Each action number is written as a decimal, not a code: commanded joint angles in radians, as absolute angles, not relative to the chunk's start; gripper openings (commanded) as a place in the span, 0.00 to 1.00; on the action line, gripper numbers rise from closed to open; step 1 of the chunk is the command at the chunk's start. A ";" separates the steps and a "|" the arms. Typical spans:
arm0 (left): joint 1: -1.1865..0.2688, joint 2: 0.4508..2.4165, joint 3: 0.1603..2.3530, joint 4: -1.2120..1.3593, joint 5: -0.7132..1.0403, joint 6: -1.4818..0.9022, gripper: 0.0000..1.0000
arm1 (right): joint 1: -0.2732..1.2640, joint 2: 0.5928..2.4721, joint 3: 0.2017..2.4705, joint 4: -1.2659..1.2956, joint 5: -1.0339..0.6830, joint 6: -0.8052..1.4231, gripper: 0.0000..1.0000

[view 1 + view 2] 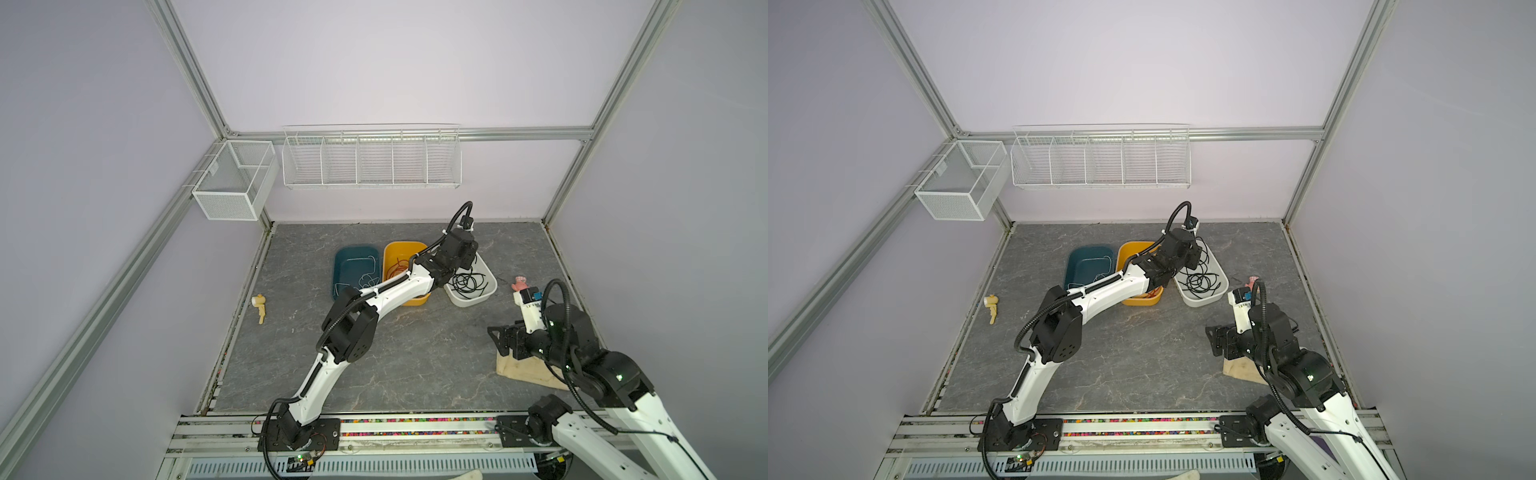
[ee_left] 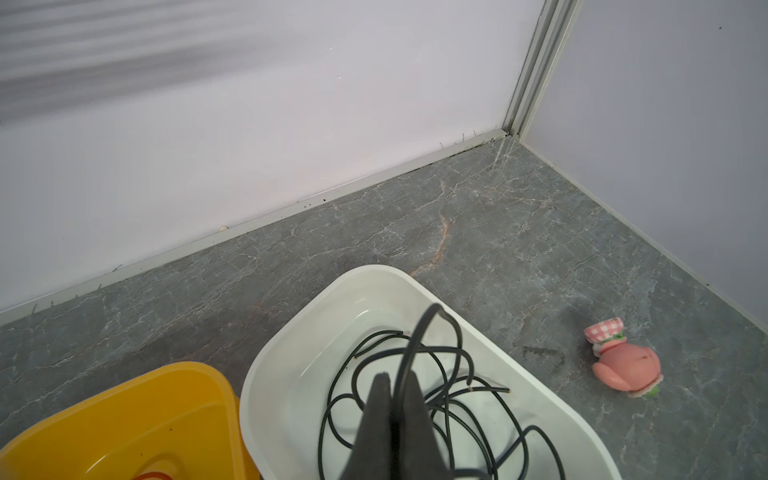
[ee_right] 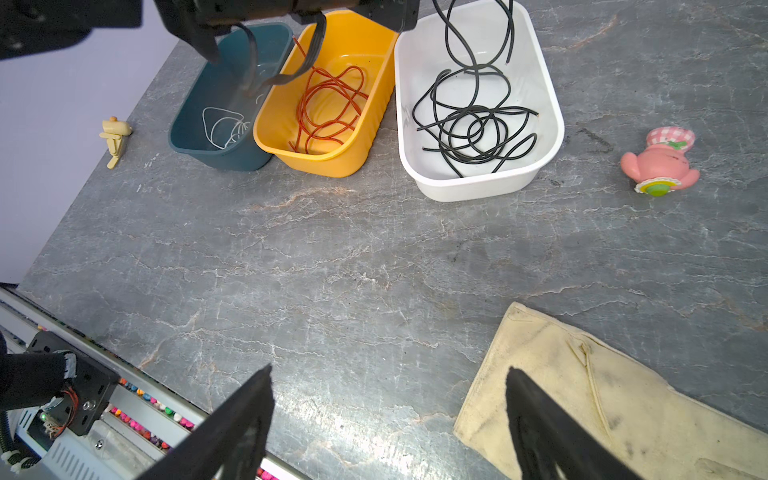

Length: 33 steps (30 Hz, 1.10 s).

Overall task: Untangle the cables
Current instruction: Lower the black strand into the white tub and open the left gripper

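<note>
The left wrist view shows the left gripper [image 2: 394,376] pressed together on a strand of the black cable [image 2: 417,336], whose loops lie in the white bin [image 2: 291,345]. In both top views the arm [image 1: 399,291] hides that pinch. The right wrist view shows the right gripper [image 3: 390,370] spread near the cloth [image 3: 623,395], the red cable [image 3: 328,108] in the yellow bin [image 3: 332,164], and the white cable [image 3: 220,124] in the teal bin [image 3: 232,158].
</note>
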State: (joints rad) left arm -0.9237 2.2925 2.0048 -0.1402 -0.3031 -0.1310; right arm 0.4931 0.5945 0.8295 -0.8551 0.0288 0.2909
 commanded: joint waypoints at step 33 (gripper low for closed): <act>-0.905 2.387 1.957 -0.164 -0.241 -0.221 0.00 | 0.500 0.571 0.807 -0.822 0.023 0.282 0.88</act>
